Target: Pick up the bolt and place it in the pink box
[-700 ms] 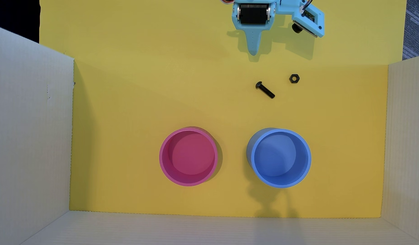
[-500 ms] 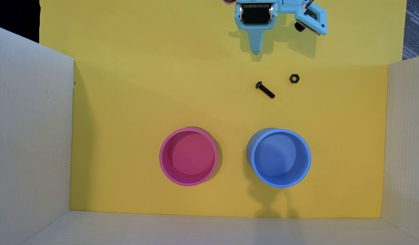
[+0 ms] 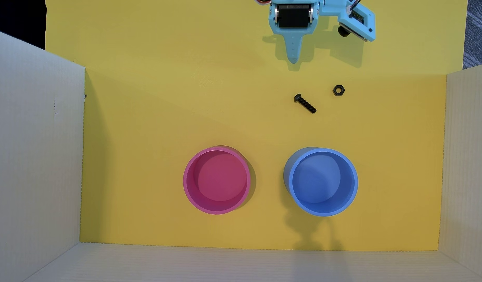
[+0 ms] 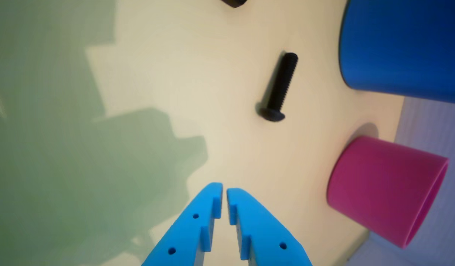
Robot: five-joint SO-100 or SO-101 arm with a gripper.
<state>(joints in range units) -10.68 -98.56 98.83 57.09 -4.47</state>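
The light-blue gripper [image 4: 224, 192] is nearly closed, its two fingertips a thin slit apart, and it holds nothing; in the overhead view the gripper [image 3: 293, 60] hangs over the yellow counter [image 3: 153, 114] near its top edge. The bolt [image 3: 304, 103] lies flat and slanted on the counter, apart from the gripper, with a hex nut [image 3: 338, 90] near it toward the right edge. The pink box [image 3: 216, 180] stands upright and empty toward the bottom edge, beside the blue container [image 3: 321, 181]. White corrugated walls [image 3: 33, 151] enclose the counter on three sides.
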